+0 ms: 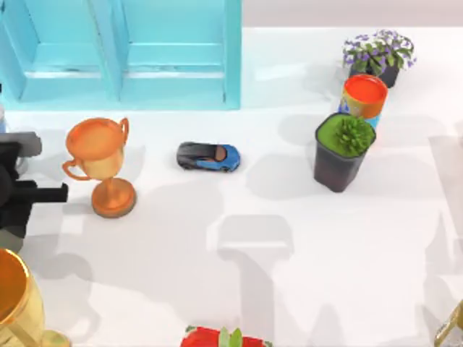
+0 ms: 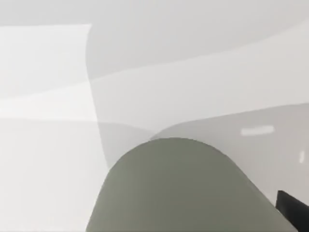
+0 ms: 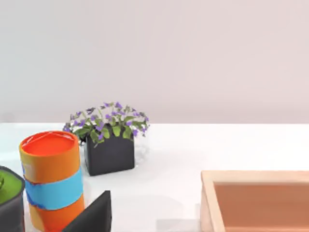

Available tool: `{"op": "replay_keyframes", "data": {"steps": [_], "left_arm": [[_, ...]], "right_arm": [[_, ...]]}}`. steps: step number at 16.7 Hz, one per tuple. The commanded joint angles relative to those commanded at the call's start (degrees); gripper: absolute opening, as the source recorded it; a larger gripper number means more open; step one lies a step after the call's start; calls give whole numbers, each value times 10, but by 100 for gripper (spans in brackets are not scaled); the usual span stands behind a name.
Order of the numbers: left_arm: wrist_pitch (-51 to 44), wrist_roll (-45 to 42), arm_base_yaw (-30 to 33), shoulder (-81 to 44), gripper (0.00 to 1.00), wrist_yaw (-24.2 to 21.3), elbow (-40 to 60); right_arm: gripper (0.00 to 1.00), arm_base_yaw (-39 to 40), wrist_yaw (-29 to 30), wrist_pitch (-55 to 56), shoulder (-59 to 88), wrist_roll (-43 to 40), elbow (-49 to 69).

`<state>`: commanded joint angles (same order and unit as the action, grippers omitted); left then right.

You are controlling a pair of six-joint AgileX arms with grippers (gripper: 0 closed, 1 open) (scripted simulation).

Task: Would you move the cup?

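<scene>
On the white table [image 1: 304,238] I count two trophies: one orange trophy [image 1: 99,163] standing at the left, and one golden trophy [image 1: 18,307] cut by the near left corner. There are two dark square pots: one with a green plant [image 1: 342,150] at the right, and one with purple flowers [image 1: 378,54] in the far right corner. Between these two pots stands one orange can with a blue band [image 1: 364,99], just beside the green plant pot. There is one small toy car [image 1: 208,156], blue and black, lying near the middle, to the right of the orange trophy and apart from it. One light blue cabinet [image 1: 123,50] stands at the far left. At the near edge one red thing with green leaves [image 1: 224,337] is seen only in part. In the right wrist view one wooden box [image 3: 256,200] stands on the table, near that camera. The left arm is at the left edge of the table, beside the orange trophy. In the left wrist view, one grey-olive cup [image 2: 188,188] is very close under the camera, above the white surface, and a dark part of the left claw [image 2: 292,209] is beside it. I cannot tell if this claw is clenched on the cup or released.
</scene>
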<state>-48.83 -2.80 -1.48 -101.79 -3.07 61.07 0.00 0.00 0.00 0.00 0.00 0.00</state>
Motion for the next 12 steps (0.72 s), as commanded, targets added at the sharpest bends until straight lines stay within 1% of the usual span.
{"op": "replay_keyframes", "data": {"steps": [3,12], "left_arm": [[0,0,0,0,0,0,0],[0,0,0,0,68,0,0]], "right_arm": [[100,0,0,0,0,0,0],[100,0,0,0,0,0,0]]}}
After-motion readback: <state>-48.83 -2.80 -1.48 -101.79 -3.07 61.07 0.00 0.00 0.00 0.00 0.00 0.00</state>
